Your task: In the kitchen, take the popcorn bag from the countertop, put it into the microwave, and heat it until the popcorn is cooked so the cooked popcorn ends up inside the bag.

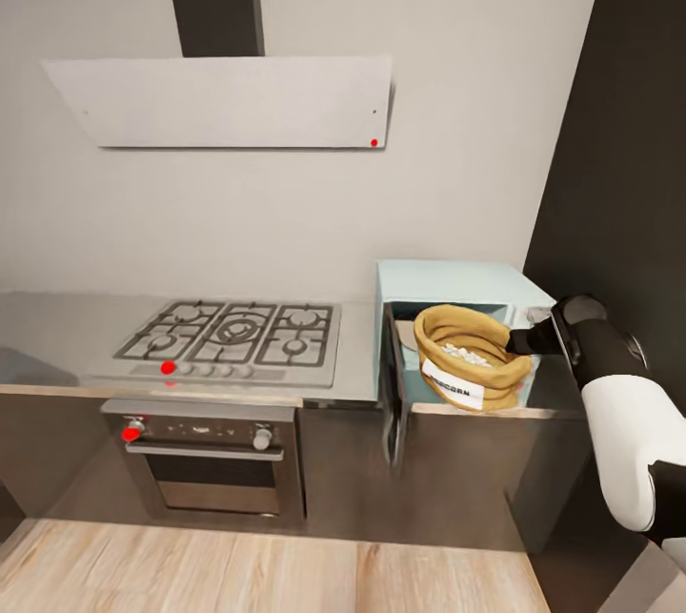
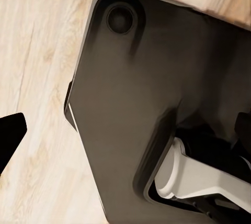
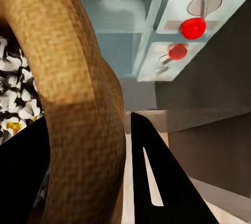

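1. Right gripper (image 1: 522, 342) is clamped on the rolled rim of the popcorn bag (image 1: 469, 356); one finger (image 3: 157, 182) sits outside the rim.
2. Bag hangs at the front edge of the countertop (image 1: 57, 327), just before the open microwave (image 1: 457, 284). Popcorn (image 3: 13, 88) shows inside.
3. Risk: bag catches the cavity edge or the open door (image 1: 393, 384) and tips, spilling kernels.
4. Left gripper state: cannot tell.

- white-and-black right arm (image 1: 610, 403) reaches forward, its black gripper (image 1: 522, 342) clamped on the tan burlap sack's rolled rim (image 3: 78, 104)
- left gripper's dark fingertip (image 2: 10, 132) hangs low, pointing down
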Controlling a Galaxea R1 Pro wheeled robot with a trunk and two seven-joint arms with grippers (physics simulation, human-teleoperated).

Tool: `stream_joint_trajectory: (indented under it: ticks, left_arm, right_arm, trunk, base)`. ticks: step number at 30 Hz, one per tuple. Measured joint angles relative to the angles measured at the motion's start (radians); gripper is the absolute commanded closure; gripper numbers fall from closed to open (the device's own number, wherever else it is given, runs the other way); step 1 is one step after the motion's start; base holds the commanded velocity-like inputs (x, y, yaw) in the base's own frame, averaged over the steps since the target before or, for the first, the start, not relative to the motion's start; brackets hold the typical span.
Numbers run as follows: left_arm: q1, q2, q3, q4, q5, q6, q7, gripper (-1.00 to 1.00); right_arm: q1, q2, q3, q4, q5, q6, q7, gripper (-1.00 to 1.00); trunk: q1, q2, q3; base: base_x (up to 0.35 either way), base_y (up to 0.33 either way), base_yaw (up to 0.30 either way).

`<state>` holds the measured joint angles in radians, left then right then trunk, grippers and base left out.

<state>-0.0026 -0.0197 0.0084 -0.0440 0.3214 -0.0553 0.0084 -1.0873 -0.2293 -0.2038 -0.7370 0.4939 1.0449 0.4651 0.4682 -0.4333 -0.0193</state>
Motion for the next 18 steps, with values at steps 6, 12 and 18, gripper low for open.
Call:
stream_joint_trajectory:
  ticks: [6, 12, 18]
  left_arm:
    - [0.0, 0.001, 0.002, 0.0, -0.003, -0.002, 0.0, -1.0]
    - [0.0, 0.002, 0.002, 0.0, -0.003, -0.002, 0.0, -1.0]
    - [0.0, 0.001, 0.003, -0.001, -0.003, -0.002, 0.0, -1.0]
  right_arm:
    - [0.0, -0.004, -0.002, 0.025, -0.001, 0.0, 0.001, 1.0]
    - [0.0, -0.01, -0.003, 0.103, -0.001, 0.0, 0.0, 1.0]
    - [0.0, -0.013, -0.031, 0.109, -0.004, 0.0, 0.001, 1.0]
  trunk:
    - [0.0, 0.0, 0.0]
    - [0.001, 0.0, 0.0]
    - [0.001, 0.0, 0.0]
  base:
    - [0.153, 0.0, 0.0]
    - [0.003, 0.0, 0.0]
    - [0.004, 0.0, 0.0]
